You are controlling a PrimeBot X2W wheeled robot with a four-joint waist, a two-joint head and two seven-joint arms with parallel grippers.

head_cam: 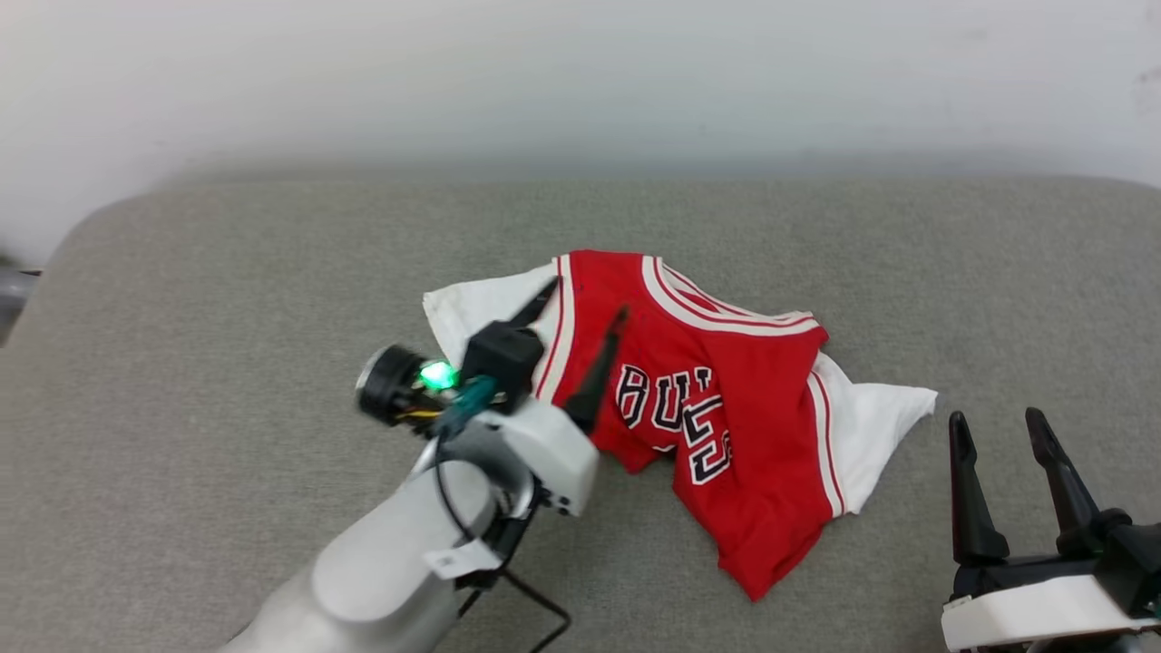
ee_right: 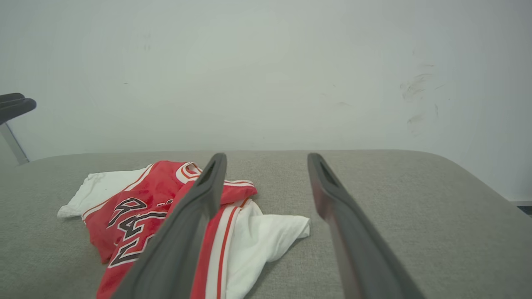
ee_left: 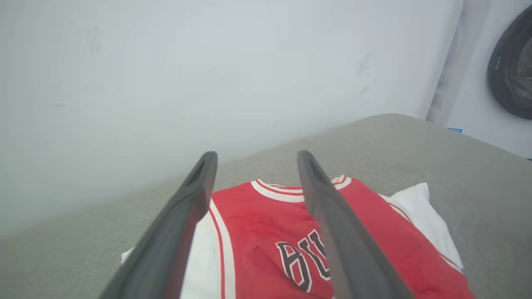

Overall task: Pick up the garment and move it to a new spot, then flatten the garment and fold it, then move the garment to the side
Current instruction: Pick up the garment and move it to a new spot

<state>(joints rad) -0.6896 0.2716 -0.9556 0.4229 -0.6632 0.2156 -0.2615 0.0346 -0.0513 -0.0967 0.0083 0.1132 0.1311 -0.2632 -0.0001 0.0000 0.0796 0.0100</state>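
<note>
Item: red "BULLS" jersey T-shirt (head_cam: 726,399), white short sleeves, red-and-white striped trim.
Location: about the middle of the grey cloth-covered tabletop (head_cam: 227,272), clear of every edge, collar toward the far edge.
Condition: crumpled, lettering side up; body creased over itself across the print, hem drawn to a point toward the near edge, one sleeve splayed toward the right edge, the other toward the left.
Left gripper (head_cam: 587,302): jaws wide apart, holding nothing; poised over the left shoulder and sleeve, contact with the cloth not discernible.
Right gripper (head_cam: 996,417): jaws wide apart, empty; raised toward the near-right corner, beside the right sleeve tip but apart from it.
Stage (judged): shirt lying loose; flattening and folding outstanding.
Risk (judged): pinch through doubled layers, dragging the crease along instead of opening it; cause, folds hiding the single edges.
Risk (judged): fingertip snagging in the neck opening or a sleeve; cause, low approach over loose cloth.
Risk (judged): one-sided pull sliding the whole shirt; cause, nothing pinning the opposite side.
</note>
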